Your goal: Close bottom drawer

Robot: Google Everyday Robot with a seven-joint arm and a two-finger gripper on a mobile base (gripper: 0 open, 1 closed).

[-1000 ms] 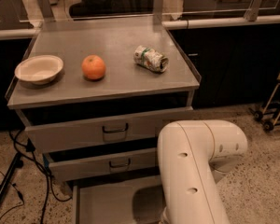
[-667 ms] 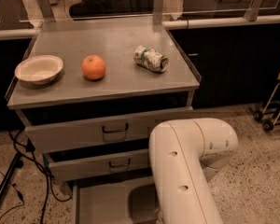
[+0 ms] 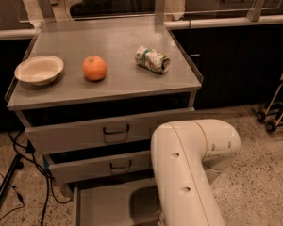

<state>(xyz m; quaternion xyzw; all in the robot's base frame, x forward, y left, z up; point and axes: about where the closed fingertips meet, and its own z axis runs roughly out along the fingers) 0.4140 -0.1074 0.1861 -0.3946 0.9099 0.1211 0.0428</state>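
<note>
The bottom drawer (image 3: 106, 205) is pulled far out at the foot of the grey metal cabinet; I see its shallow tray floor and left wall, while its front lies below the picture edge. Above it sit the middle drawer (image 3: 99, 166) and the top drawer (image 3: 94, 133), both slightly open, each with a small dark handle. My white arm (image 3: 191, 168) reaches down over the right part of the bottom drawer. The gripper is below the frame, hidden behind the arm.
On the cabinet top (image 3: 113, 86) stand a cream bowl (image 3: 39, 69), an orange (image 3: 94, 68) and a crushed can (image 3: 153, 59) lying on its side. Black cables (image 3: 30, 173) and a tripod leg (image 3: 4, 192) run left of the drawers. A wheeled cart (image 3: 278, 107) stands at the right.
My arm has shifted slightly left over the bottom drawer. The drawers and the things on top have not moved.
</note>
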